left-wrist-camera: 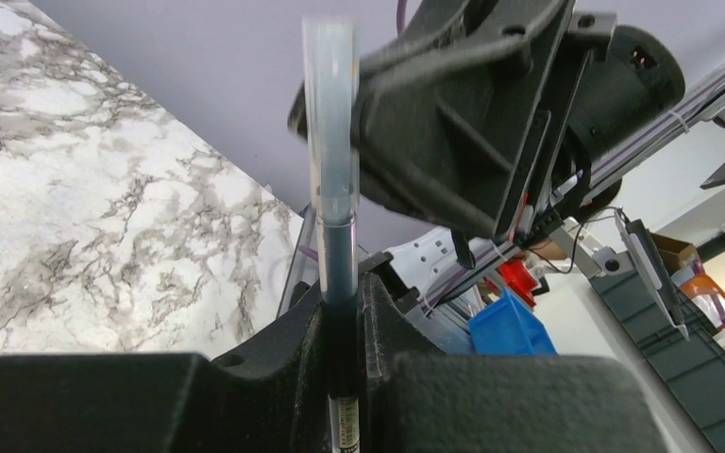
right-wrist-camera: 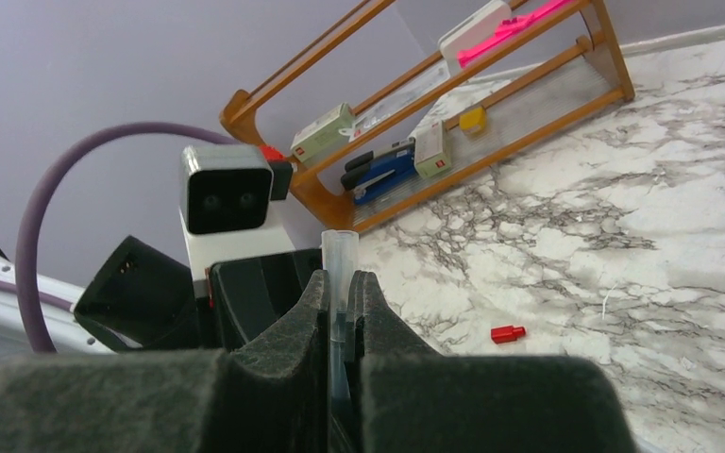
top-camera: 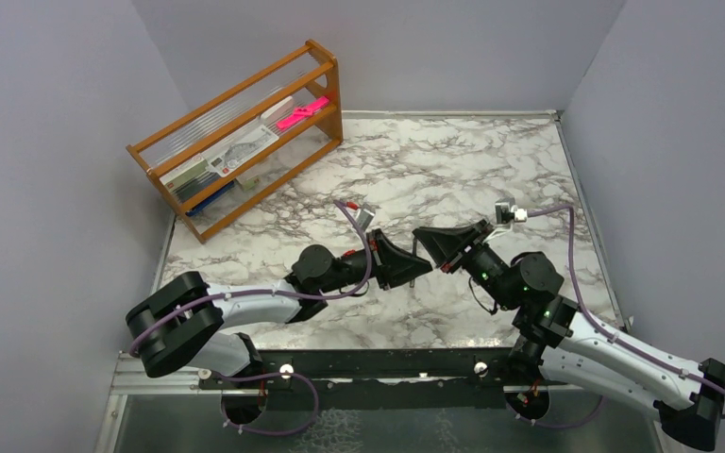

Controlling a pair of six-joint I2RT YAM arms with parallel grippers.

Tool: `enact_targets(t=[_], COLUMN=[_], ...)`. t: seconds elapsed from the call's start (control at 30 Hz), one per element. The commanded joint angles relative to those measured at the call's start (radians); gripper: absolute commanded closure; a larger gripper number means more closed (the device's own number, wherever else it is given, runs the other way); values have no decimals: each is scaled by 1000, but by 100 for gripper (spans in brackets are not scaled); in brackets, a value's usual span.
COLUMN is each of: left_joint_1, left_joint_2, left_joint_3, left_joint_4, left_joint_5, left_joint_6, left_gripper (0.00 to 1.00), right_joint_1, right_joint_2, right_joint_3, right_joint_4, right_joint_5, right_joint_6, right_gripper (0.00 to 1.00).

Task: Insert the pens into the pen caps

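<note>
Left fingers (left-wrist-camera: 283,363) are clamped on a pen (left-wrist-camera: 342,283), and right fingers (right-wrist-camera: 283,349) are pinched tight on a clear cap (right-wrist-camera: 340,253). The two sets meet almost tip to tip over the front middle of the marbled tabletop (top-camera: 453,160). At the tabletop's far left corner a wooden rack (top-camera: 330,94) stands at an angle, its shelves carrying small boxes, a blue stapler (right-wrist-camera: 382,175) and a flat pink item (top-camera: 302,111). In the left wrist view the pen rises straight out of the left fingers. Its lower barrel is dark with a printed label, while its upper stretch is clear and blurred and passes just beside the black body of the right fingers. Whether that clear stretch is a cap over the tip cannot be told. The clear cap sits upright between the right fingers, its closed end poking just above their tips and its open rim facing the left fingers' pen. A red cap (right-wrist-camera: 507,333) lies on its side on bare marble, apart from both arms.
</note>
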Motion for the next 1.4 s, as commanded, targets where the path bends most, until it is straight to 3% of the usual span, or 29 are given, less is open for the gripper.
enact_targets(t=[0.0, 0.5, 0.83, 1.03, 1.37], left_joint_1=[-2, 34, 122, 132, 170], left_joint_2=[0, -27, -106, -75, -64], left_joint_3=[71, 129, 216, 308, 382], left_joint_4=[20, -34, -183, -194, -194], left_joint_5=[-34, -55, -7, 31, 53], left_joint_6=[11, 92, 202, 217, 222], left_gripper=[100, 100, 100, 100, 100], right_joint_1=[-2, -2, -2, -2, -3], right_joint_2=[-11, -37, 35, 65, 37], right_joint_3=[7, -51, -20, -70, -111], right_joint_4=[-67, -88, -208, -161, -152], right_joint_5=[-78, -128, -224, -307, -291], right_joint_6=[-59, 12, -1, 7, 15], right_gripper=[99, 99, 99, 99, 99])
